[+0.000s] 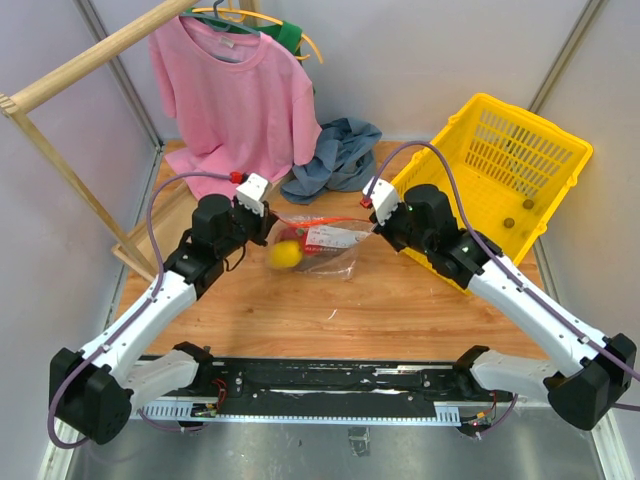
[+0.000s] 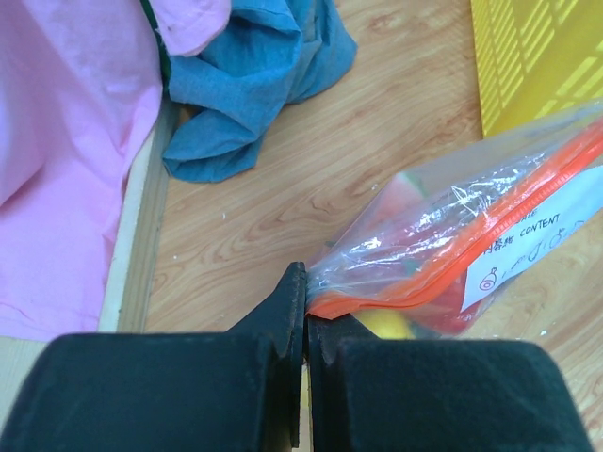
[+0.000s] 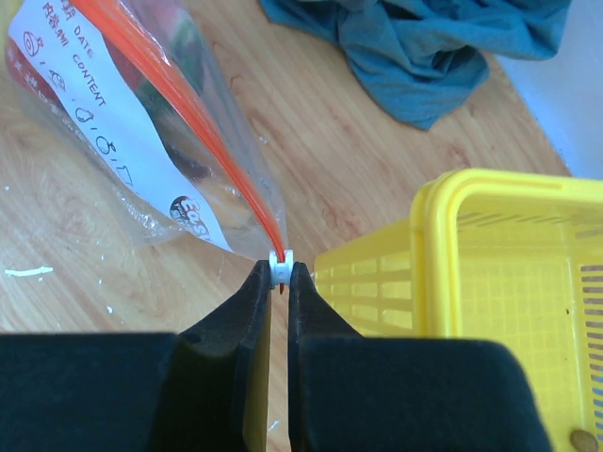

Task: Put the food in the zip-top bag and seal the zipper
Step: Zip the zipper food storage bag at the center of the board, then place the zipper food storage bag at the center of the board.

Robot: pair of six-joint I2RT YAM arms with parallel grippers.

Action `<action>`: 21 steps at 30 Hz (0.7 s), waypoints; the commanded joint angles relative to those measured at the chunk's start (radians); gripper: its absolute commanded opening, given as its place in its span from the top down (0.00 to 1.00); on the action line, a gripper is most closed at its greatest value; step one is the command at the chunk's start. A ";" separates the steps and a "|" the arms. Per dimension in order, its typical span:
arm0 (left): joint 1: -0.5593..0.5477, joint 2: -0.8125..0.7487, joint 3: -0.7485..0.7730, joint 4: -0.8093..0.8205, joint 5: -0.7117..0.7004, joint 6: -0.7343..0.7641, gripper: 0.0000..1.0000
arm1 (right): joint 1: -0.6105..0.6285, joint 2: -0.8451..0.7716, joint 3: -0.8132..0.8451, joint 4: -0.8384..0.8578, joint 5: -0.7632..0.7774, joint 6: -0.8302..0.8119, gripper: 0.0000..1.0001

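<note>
Wooden table filled the middle of the frame. A crumpled blue cloth lay at upper centre, the yellow basket sat at upper right, and the zip-top bag sagged onto the boards dead centre.

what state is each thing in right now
left gripper, shut on zipper end
right gripper, shut on slider
zip-top bag, held stretched between them
zipper, pulled taut
yellow fruit, inside bag
pink shirt, hanging
blue cloth, crumpled
</note>
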 commanded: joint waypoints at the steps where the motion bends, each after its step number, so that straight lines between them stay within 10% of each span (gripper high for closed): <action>1: 0.022 0.017 0.046 0.083 -0.035 -0.034 1.00 | -0.022 0.006 0.013 0.124 0.030 -0.004 0.99; 16: 0.021 -0.056 -0.115 -0.025 0.132 -0.406 0.98 | -0.022 -0.074 -0.141 0.060 -0.270 0.085 0.99; 21: 0.021 -0.206 -0.267 -0.041 0.172 -0.566 0.82 | -0.020 -0.148 -0.234 0.015 -0.420 0.182 0.91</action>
